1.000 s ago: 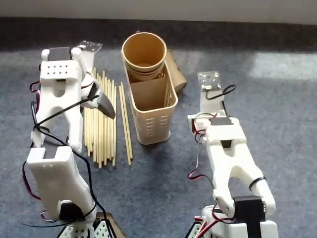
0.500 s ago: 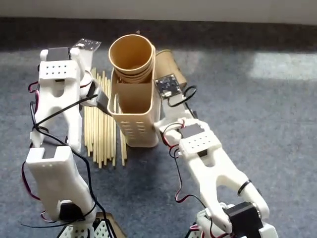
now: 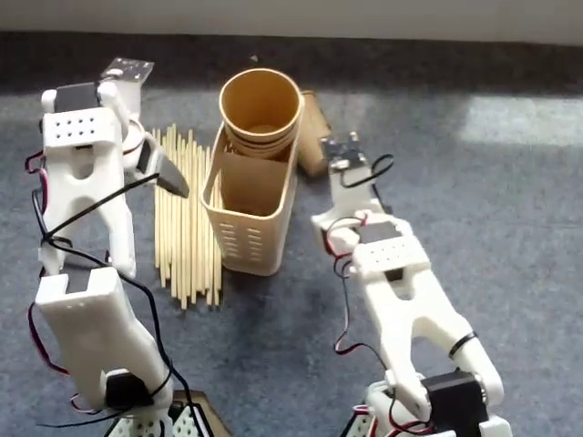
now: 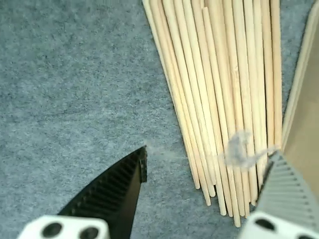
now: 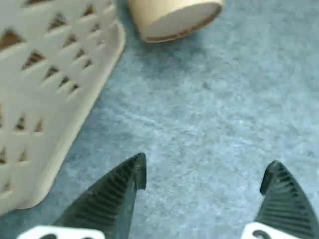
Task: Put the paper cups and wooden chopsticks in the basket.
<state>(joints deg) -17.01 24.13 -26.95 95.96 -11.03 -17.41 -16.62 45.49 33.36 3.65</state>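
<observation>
Behind the basket (image 3: 239, 250), a paper cup (image 3: 314, 120) lies half hidden by the stacked cups (image 3: 261, 118). The chopsticks (image 3: 182, 237) nearest the basket are partly hidden by its wall. I can't count the stack.

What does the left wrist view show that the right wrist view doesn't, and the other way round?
Left wrist, not right wrist: the chopsticks lying on the carpet, their ends between the fingers of the open left gripper. Right wrist, not left wrist: a paper cup on its side near the basket, and the open right gripper above bare carpet. Both: the basket's wall and the grey carpet.
</observation>
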